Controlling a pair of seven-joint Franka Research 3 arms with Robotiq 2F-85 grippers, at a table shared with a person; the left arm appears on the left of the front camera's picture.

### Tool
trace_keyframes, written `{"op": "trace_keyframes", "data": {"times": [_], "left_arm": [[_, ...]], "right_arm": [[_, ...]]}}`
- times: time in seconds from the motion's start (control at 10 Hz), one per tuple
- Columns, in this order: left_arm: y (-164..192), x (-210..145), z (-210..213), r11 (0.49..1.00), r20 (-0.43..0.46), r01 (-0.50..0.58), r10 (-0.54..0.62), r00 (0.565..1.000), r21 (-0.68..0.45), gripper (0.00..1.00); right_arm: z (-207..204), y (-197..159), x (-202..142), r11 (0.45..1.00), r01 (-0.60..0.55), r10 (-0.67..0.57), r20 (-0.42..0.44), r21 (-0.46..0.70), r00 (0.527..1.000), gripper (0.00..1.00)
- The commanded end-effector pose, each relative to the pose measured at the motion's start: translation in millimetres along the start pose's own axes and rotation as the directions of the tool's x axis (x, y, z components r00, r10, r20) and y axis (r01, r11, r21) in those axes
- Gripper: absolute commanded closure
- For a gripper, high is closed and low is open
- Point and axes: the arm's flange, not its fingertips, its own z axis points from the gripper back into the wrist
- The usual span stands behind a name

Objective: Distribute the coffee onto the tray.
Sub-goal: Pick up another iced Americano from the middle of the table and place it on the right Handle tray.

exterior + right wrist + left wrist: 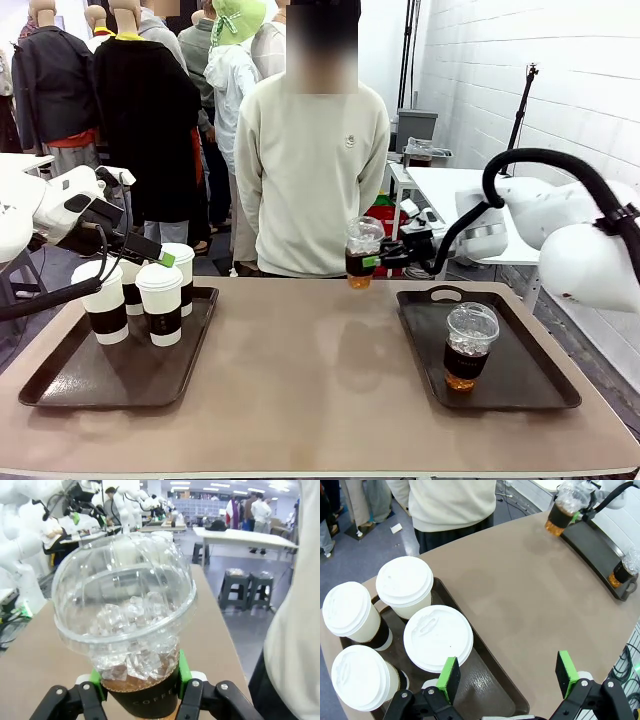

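Note:
My right gripper [372,260] is shut on a clear dome-lidded coffee cup [360,255] of amber drink, held by its dark sleeve at the table's far edge, left of the right tray [530,385]. In the right wrist view, the green pads [184,672] press the iced cup [125,605] from both sides. A second clear cup [468,345] stands on that tray. Several white-lidded paper cups [160,300] stand on the left tray [60,385]. My left gripper [507,677] hovers open over that tray's edge beside the nearest white cup [437,637], holding nothing.
A person [315,150] in a cream sweater stands at the far side, directly behind the held cup. The brown table top [310,380] lies bare between the two trays. A white table stands beyond on the right.

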Motion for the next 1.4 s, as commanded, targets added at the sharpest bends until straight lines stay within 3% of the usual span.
{"op": "trace_keyframes", "data": {"times": [0.0,0.5,1.3], "left_arm": [[2,0,-2,1.000,0.007,-0.003,0.003,1.000,-0.015,0.00],[2,0,-2,1.000,0.007,-0.003,0.003,1.000,-0.015,0.00],[2,0,-2,1.000,0.007,-0.003,0.003,1.000,-0.015,0.00]], "right_arm": [[23,34,12,0.999,0.015,-0.013,0.031,-0.040,0.999,0.38],[89,89,-5,0.990,-0.011,0.015,0.032,-0.144,0.999,0.38],[118,116,-68,0.982,0.023,-0.017,0.030,-0.188,0.999,0.38]]}}
